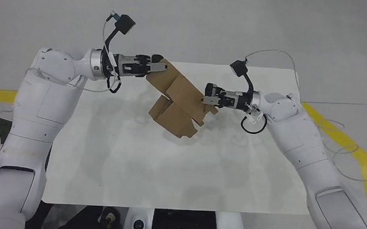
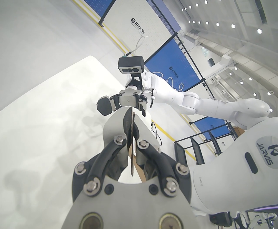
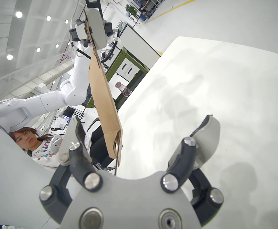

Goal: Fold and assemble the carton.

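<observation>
The left gripper [image 2: 129, 123] is clenched tight on one edge of the brown, partly folded corrugated cardboard carton [image 1: 176, 101], holding it up above the far half of the white table [image 1: 127, 167]. From that grip the carton slants across toward the right gripper [image 3: 142, 130], whose fingers are spread wide. The carton's end sits between them, closer to one finger; whether it touches I cannot tell. Several folded panels show on the carton's side nearer the robot.
</observation>
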